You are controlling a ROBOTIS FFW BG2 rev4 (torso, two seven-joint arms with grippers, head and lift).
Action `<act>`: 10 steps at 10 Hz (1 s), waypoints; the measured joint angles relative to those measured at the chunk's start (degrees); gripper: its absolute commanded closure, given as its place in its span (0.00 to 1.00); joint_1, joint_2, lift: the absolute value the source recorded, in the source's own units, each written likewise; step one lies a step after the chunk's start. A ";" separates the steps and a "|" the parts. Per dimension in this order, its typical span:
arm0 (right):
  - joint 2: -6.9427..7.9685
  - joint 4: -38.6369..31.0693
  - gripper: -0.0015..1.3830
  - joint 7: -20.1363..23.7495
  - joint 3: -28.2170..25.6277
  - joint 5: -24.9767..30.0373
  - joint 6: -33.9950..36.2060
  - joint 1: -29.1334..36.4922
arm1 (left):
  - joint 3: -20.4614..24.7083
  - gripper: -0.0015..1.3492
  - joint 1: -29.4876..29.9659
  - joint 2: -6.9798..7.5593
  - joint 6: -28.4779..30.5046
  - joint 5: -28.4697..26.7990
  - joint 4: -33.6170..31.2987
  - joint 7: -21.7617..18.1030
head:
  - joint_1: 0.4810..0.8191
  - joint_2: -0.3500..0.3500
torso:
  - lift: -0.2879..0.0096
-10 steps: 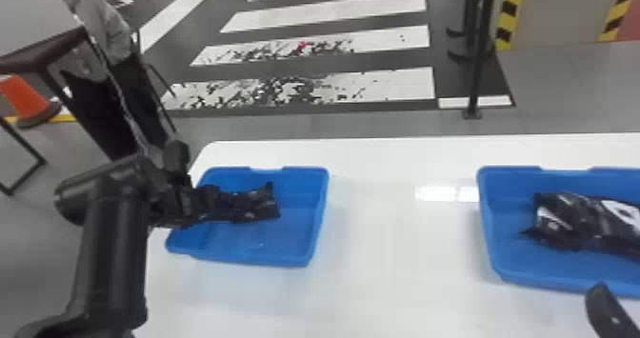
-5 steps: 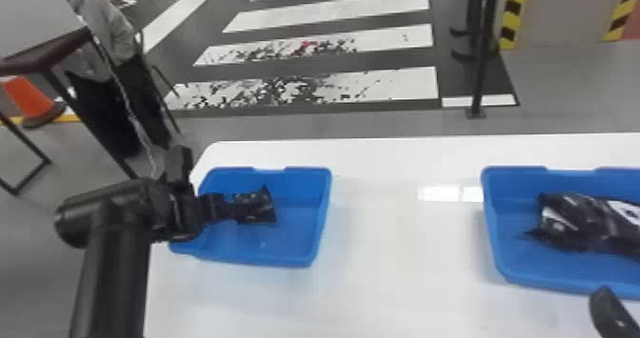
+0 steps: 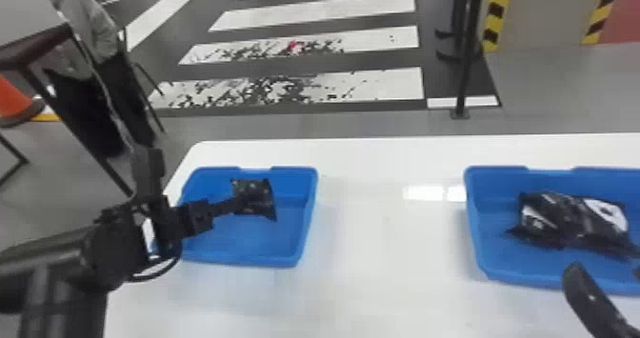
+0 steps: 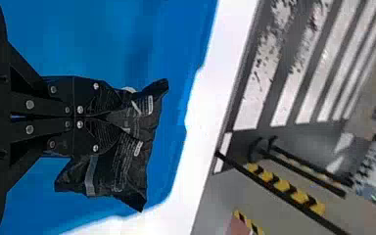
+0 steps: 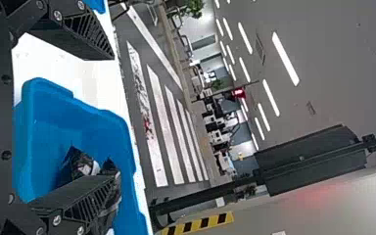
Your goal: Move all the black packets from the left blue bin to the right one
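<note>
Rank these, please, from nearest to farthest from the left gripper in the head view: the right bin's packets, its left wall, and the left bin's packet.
1. Black packet, in the left gripper.
2. Right bin's left wall, across the table.
3. Right bin's packets, farther right.

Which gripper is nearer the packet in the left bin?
Left: the left gripper is closed on the packet in the left bin; the right gripper is open by the right bin.

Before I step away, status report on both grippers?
Left gripper shut on black packet, at left bin. Right gripper open, near right bin. No obstruction seen.
</note>
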 measured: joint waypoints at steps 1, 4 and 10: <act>-0.11 -0.28 0.12 0.61 0.40 0.01 0.31 -1.13 | -0.46 0.90 4.40 -0.88 -0.92 1.49 -8.71 -1.22 | 0.63 0.79 | 0.50; -0.58 -2.17 0.12 2.76 2.22 -0.22 2.27 -3.89 | -5.86 0.90 12.50 -3.00 -3.30 7.05 -24.18 -2.72 | 0.63 0.61 | 0.50; -3.01 -4.93 0.12 5.05 10.05 -3.48 5.42 -9.72 | -16.26 0.90 12.07 -3.40 -3.73 13.00 -28.23 -3.24 | 0.63 0.52 | 0.50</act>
